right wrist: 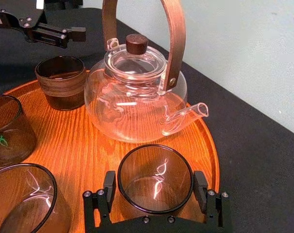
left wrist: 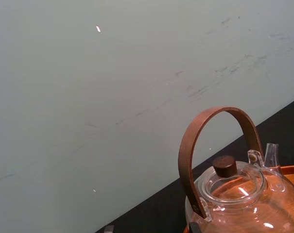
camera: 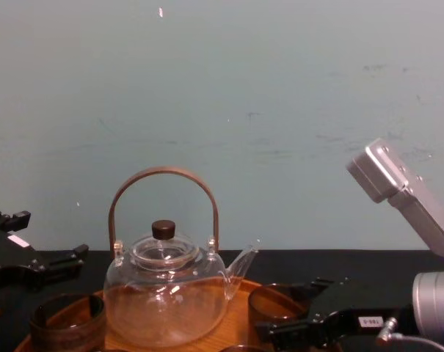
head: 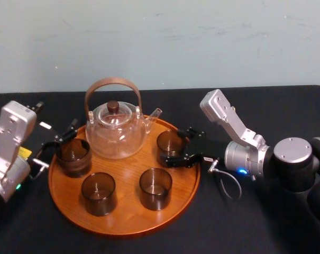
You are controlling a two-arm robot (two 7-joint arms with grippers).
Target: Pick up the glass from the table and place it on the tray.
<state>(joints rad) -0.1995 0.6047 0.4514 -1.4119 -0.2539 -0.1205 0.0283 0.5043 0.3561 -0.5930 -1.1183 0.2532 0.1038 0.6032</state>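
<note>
The glass [head: 169, 144] is a dark smoked tumbler standing upright at the right back of the round wooden tray [head: 127, 174], beside the teapot's spout. My right gripper [head: 176, 148] reaches in from the right and straddles it. In the right wrist view the glass [right wrist: 155, 178] rests on the tray [right wrist: 78, 145], and the right gripper [right wrist: 155, 190] is open, one finger close on each side of the rim. My left gripper [head: 60, 138] is open at the tray's left edge, next to another glass [head: 73, 156].
A clear glass teapot [head: 116, 129] with a brown arched handle stands at the back of the tray. Two more dark glasses [head: 98, 193] [head: 155, 188] sit toward its front. Black tablecloth [head: 255, 222] surrounds the tray, with a pale wall behind.
</note>
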